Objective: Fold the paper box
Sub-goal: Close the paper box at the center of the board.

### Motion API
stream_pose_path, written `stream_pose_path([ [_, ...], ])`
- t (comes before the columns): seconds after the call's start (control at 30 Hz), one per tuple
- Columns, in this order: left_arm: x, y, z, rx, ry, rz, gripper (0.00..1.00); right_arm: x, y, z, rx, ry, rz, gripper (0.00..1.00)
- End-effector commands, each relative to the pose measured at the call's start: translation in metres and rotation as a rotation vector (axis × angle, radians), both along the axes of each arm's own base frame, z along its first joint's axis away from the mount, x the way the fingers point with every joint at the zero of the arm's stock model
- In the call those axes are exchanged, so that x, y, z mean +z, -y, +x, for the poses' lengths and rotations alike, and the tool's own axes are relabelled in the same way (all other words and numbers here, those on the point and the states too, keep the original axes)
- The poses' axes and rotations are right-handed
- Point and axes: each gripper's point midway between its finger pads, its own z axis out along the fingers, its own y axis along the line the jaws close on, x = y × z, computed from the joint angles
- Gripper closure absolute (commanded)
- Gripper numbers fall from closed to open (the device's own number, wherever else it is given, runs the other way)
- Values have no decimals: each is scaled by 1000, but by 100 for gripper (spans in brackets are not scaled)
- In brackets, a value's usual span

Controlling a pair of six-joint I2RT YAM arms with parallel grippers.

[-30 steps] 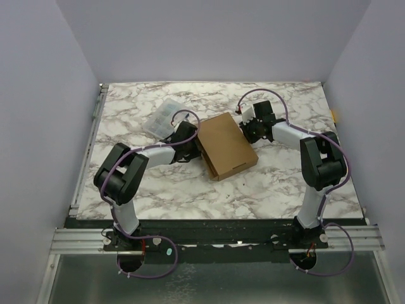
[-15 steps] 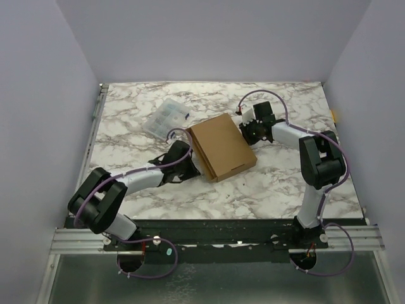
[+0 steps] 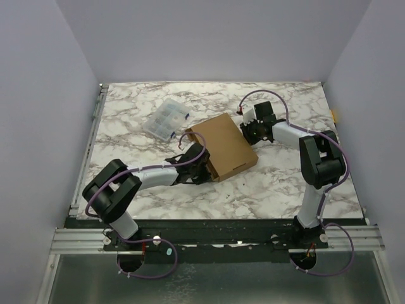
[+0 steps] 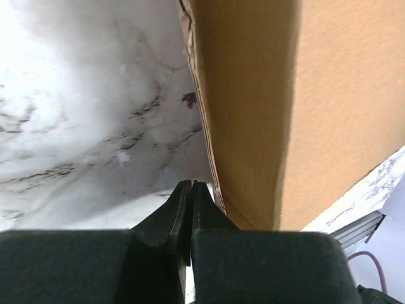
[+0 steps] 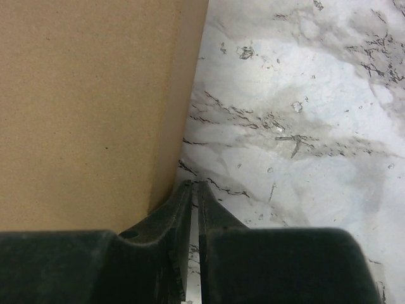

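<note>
Closed left fingers (image 4: pixel 188 189) and right fingers (image 5: pixel 193 185) flank the paper box (image 3: pixel 224 144).

The paper box (image 3: pixel 224 147) lies with its lid down but its left side still open, flat on the marble table (image 3: pixel 285 180), askew to the table's edges, with its plain brown top facing up. My left gripper (image 3: pixel 204 166) sits low against the box's near-left side, close to its near corner, with my left arm stretched along the table behind it. My right gripper (image 3: pixel 248 132) is at the middle of the box's right side, touching it or just beside it; I cannot tell which. A small clear plastic case (image 3: pixel 166 117) lies off the box's far-left corner, near but apart
</note>
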Motion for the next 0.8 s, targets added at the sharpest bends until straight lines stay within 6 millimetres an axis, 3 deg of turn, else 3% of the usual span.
stream_pose_path([
  [0.0, 33, 32, 31, 66, 51, -98, 100, -13, -8, -15, 13, -72, 17, 87],
  [0.2, 51, 69, 38, 92, -10, -204, 100, -16, -17, -23, 9, -91, 18, 89],
  [0.4, 67, 76, 46, 242, -79, -283, 100, -21, -19, -27, -4, -92, -5, 89],
  [0.53, 75, 71, 41, 224, -73, -264, 100, -23, -7, -19, -50, -56, -49, 88],
  [0.77, 44, 27, -6, 169, -131, -144, 100, -18, 6, -12, -84, -53, -36, 88],
])
